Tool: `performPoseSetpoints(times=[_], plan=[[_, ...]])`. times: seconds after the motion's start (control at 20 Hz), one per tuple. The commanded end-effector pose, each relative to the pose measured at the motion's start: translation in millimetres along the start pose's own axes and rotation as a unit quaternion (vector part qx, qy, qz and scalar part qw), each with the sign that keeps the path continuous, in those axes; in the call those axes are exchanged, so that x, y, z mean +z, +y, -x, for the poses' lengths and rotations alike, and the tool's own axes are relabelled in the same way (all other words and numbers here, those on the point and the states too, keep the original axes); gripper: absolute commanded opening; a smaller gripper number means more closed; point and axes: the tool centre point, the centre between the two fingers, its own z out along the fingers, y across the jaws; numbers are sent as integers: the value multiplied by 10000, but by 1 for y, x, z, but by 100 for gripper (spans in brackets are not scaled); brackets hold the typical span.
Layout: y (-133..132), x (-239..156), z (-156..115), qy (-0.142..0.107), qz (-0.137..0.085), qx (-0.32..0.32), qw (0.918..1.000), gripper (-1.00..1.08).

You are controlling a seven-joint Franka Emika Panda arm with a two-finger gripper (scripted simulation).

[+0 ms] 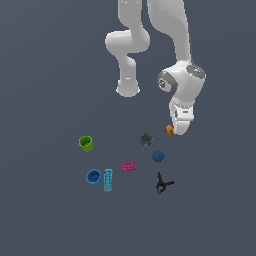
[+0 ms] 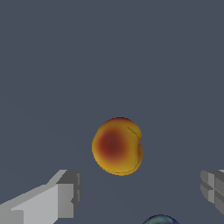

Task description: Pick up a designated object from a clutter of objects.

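The fingers (image 2: 68,197) stand wide apart and empty above the surface (image 2: 52,65), straddling the orange fruit (image 2: 117,146), which lies ahead of the gap, evidently aligned for a descent.

bare simulated scene: featureless grey floor (image 1: 50,75).

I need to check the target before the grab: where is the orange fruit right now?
In the exterior view the orange fruit lies right of centre, just beside the gripper, with the dark round piece to its left and the blue ball below.
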Motion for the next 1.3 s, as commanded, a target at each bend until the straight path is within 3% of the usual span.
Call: performPoseSetpoints(times=[0.0, 0.5, 1.25], plan=[[-7, 5, -4, 20, -14, -210, 9998, 100], [-12, 12, -7, 30, -28, -327, 9995, 100], [-14, 58, -8, 32, -29, -359, 9993, 100]])
